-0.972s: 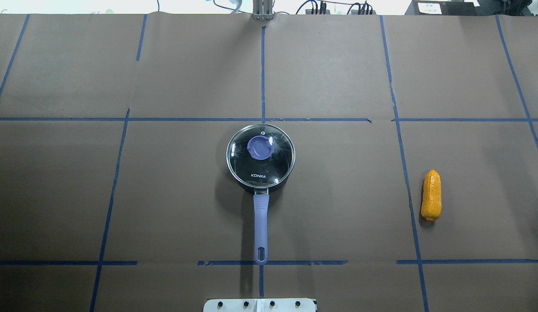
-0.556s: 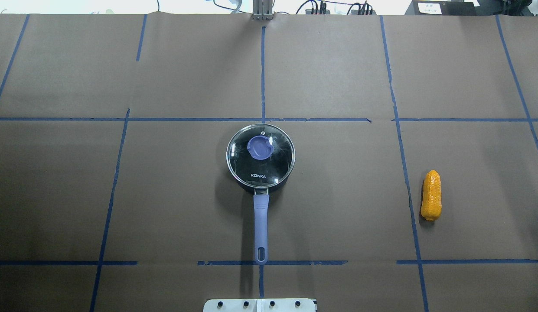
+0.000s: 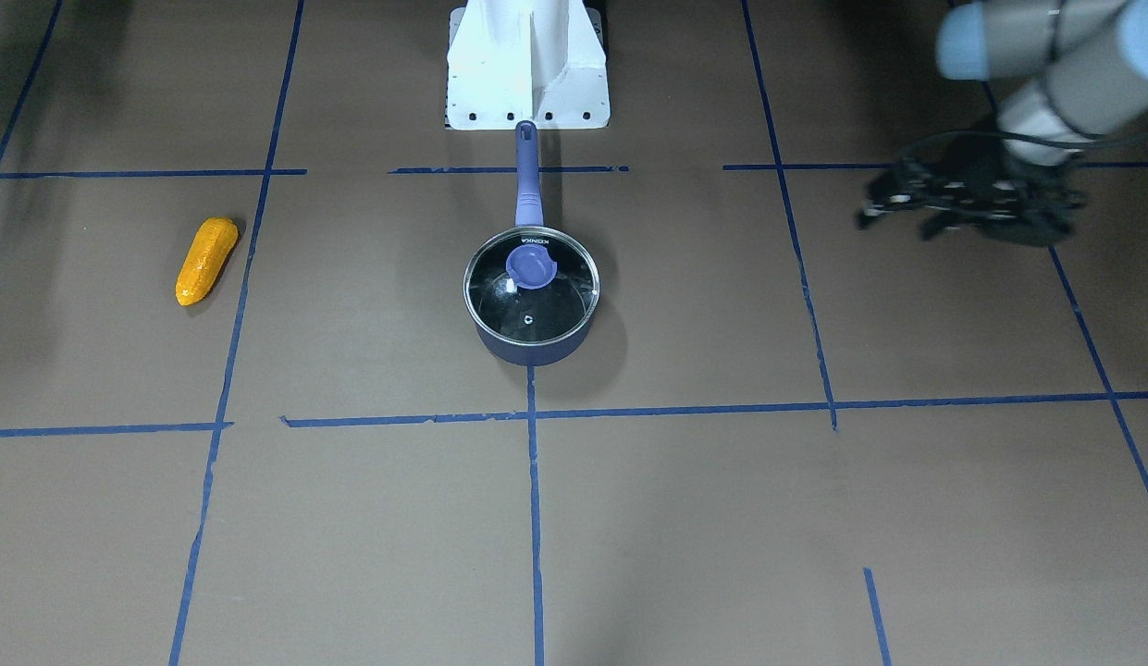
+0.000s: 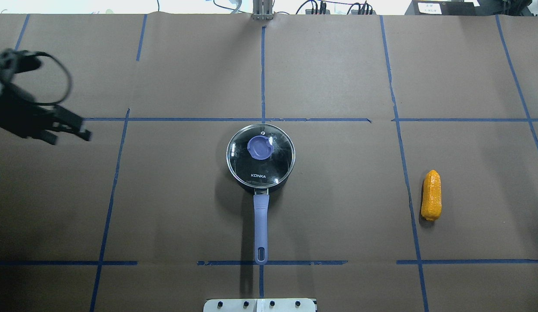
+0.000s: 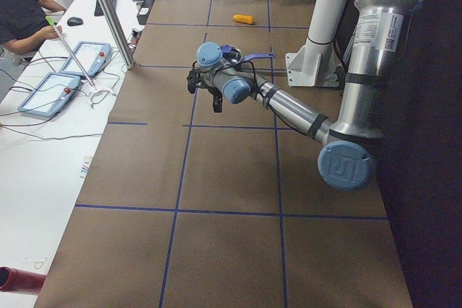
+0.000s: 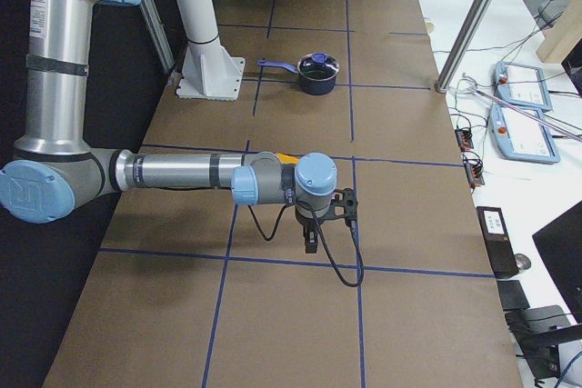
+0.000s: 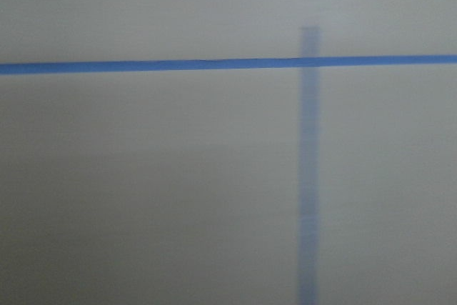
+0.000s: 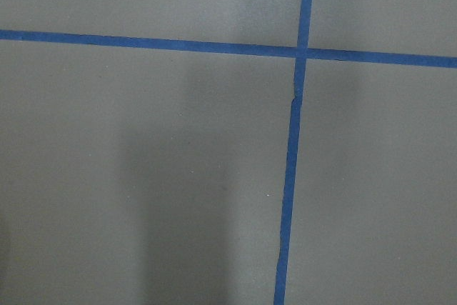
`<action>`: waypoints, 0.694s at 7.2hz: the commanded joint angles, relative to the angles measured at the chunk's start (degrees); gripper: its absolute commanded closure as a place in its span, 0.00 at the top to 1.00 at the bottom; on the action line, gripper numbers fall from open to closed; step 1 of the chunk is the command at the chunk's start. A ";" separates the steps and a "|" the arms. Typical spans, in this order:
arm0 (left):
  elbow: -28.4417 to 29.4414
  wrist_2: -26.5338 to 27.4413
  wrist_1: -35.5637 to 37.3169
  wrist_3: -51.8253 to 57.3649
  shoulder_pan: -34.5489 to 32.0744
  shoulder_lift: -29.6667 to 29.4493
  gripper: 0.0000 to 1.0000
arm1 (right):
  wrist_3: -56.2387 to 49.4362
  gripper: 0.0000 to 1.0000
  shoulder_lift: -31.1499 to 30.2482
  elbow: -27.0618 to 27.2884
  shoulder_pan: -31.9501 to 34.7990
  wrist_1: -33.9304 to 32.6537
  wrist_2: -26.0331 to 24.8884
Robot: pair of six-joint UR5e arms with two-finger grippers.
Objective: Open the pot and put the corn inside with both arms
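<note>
Glossy glass lid (image 4: 269, 167), matt brown paper (image 4: 338, 78), bumpy glossy corn (image 4: 431, 195), smooth blue tape (image 4: 263, 78)

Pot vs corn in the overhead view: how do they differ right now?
Look: the pot is dark navy with a long blue-purple handle; the corn is orange-yellow and bumpy. Pose: the pot stands upright, closed by its glass lid; the corn lies on its side. Place: the pot is mid-table, the corn far off on the robot's right. Shared: both rest on the table, nothing touching them.
</note>
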 commanded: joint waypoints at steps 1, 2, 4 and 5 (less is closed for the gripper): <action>-0.32 9.22 12.19 -13.12 13.64 -17.16 1.00 | 0.06 1.00 -0.02 0.02 -0.01 0.00 0.03; 0.55 15.78 20.82 -13.14 17.42 -25.60 1.00 | 0.06 1.00 -0.02 0.02 -0.01 -0.09 0.29; 4.65 26.63 23.10 -13.32 23.16 -31.63 1.00 | -0.11 1.00 0.07 0.02 -0.01 0.00 1.52; 12.00 26.92 23.10 -13.32 23.17 -37.32 1.00 | -0.20 1.00 -0.02 0.02 -0.01 0.00 1.52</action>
